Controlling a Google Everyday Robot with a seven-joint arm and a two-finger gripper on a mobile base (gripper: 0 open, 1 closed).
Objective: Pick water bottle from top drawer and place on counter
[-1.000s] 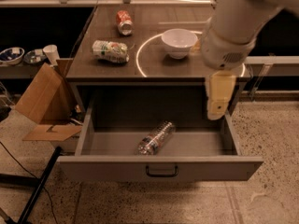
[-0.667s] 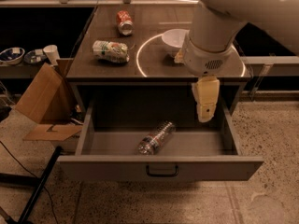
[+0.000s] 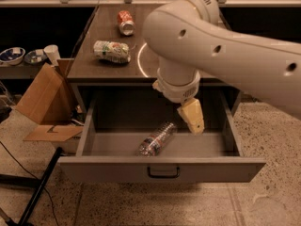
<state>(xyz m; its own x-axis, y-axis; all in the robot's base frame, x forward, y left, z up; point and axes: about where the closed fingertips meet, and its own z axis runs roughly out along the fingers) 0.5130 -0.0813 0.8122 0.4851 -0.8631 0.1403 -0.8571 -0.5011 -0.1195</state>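
**One bottle in the open drawer, gripper hanging beside it**

One small clear ribbed plastic water bottle with a red, white and blue label band [image 3: 156, 139] lies on its side on the floor of the wide shallow grey top drawer [image 3: 117, 169]. The drawer is pulled out toward the near side, and its small dark metal handle [image 3: 163, 172] sits at the middle of the flat front panel. The bottle rests at a slant near the drawer's middle, with one end toward the near left and the other toward the far right.

The cream-coloured gripper [image 3: 193, 119] hangs down into the drawer opening on the end of the thick white robot arm [image 3: 225, 46], which reaches in from the right. It sits just right of the bottle's far end, and the bottle is not in its grasp. Whether the gripper is open or closed cannot be told from this angle.

Beyond the drawer is the dark brown wood-grain counter [image 3: 101, 36], with an arc of a thin glowing white circle [image 3: 140, 62] showing left of the arm. A white-and-green bottle [image 3: 111, 51] lies on the counter's left side. A red soda can [image 3: 125, 22] lies farther back.

To the left of the cabinet, a brown cardboard box [image 3: 40, 95] stands open on the speckled floor [image 3: 263, 140].
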